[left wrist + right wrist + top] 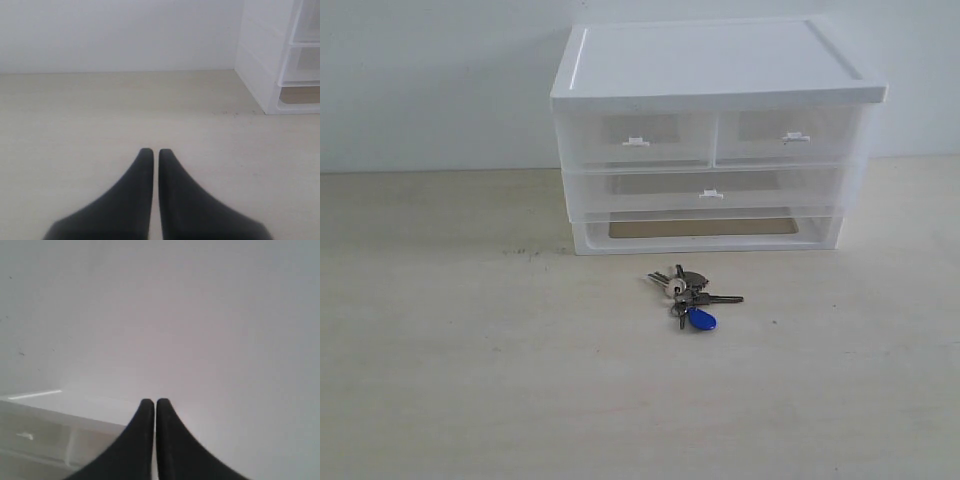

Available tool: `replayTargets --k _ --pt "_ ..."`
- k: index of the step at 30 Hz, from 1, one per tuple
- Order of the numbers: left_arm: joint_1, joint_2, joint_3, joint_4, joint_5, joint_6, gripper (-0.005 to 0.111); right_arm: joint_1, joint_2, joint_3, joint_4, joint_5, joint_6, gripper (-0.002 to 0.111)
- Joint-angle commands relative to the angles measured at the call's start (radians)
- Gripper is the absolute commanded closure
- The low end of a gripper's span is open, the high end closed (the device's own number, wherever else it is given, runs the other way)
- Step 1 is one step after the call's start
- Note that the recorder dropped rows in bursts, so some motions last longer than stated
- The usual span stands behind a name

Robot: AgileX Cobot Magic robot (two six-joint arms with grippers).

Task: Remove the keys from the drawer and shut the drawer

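The keys [687, 294], grey metal with a blue oval fob and a whitish cap, lie on the tabletop just in front of the white cabinet [715, 70]. The drawer [788, 137], the right-hand half-width one with a white tab handle, sits flush in the cabinet. Neither arm shows in the exterior view. My left gripper [152, 151] is shut with nothing in it, low over bare table, the cabinet off to one side. My right gripper [152, 402] is also shut and empty, raised, facing the white wall with the cabinet's top corner [35, 397] beside it.
The left-hand twin drawer [636, 139] and the wider full-width drawer [710, 190] are both pushed in. The bottom slot [705, 228] of the cabinet has no drawer front. A pale wooden tabletop [470, 350] spreads in front, with a white wall behind.
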Motion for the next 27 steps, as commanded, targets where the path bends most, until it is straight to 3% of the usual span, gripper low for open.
replayTargets --k 1,13,27 --pt "0.005 -0.003 0.004 0.004 0.005 0.005 0.102 -0.086 -0.005 0.006 0.005 0.109 0.009 0.108" --pt "0.005 -0.003 0.004 0.004 0.005 0.005 0.102 -0.127 -0.005 0.006 0.007 0.685 0.04 0.108" --pt "0.005 -0.003 0.004 0.004 0.005 0.005 0.102 -0.127 -0.005 0.006 0.032 0.685 0.044 0.108"
